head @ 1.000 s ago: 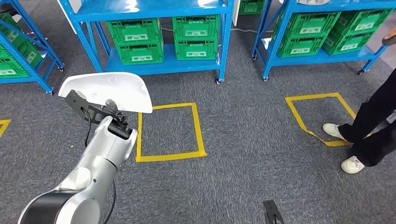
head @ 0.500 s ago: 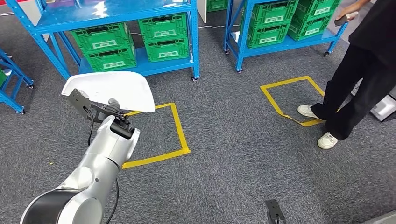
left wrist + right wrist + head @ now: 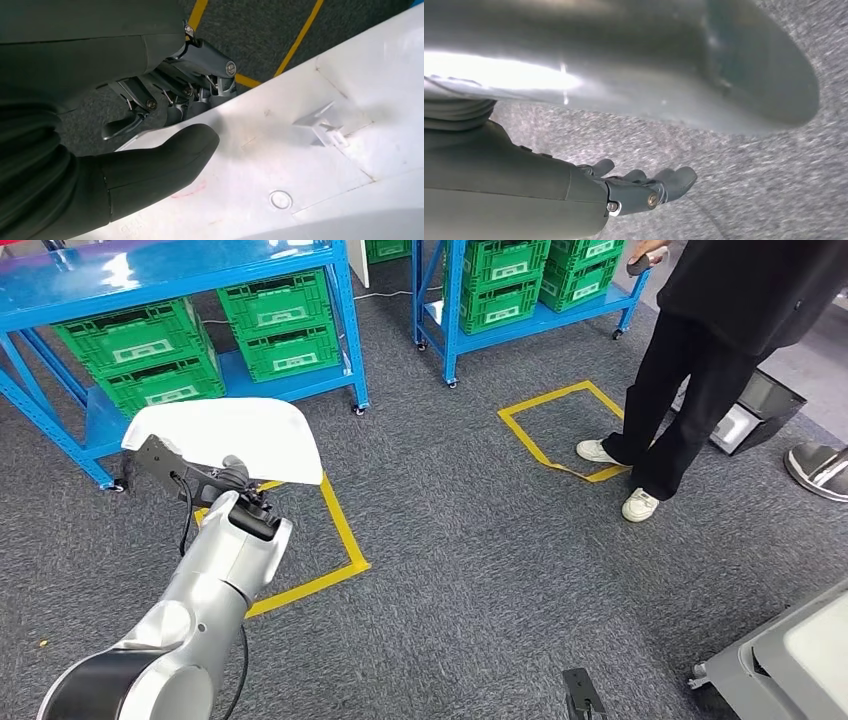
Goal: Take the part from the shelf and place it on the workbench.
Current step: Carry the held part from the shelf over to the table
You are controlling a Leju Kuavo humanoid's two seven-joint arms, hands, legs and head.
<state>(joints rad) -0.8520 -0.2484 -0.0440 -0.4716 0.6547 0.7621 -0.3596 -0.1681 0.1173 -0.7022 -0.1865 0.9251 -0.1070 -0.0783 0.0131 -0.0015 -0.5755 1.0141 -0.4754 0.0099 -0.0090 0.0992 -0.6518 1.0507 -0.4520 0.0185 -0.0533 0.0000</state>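
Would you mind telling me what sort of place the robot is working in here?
Probably a warehouse or factory parts store: blue metal shelving on castors holds green plastic crates, and yellow tape squares mark spots on the grey carpet. The left hand carries a white moulded part.

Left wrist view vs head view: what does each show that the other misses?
Left wrist view alone: the underside of the white part, with a moulded clip and a round mark, and the left hand gripping its edge, thumb on one face and fingers on the other.

Head view alone: the blue shelves with green crates, a person standing by a taped floor square, and a grey workbench corner.

Both: the part carried by the left hand over grey carpet with yellow tape.
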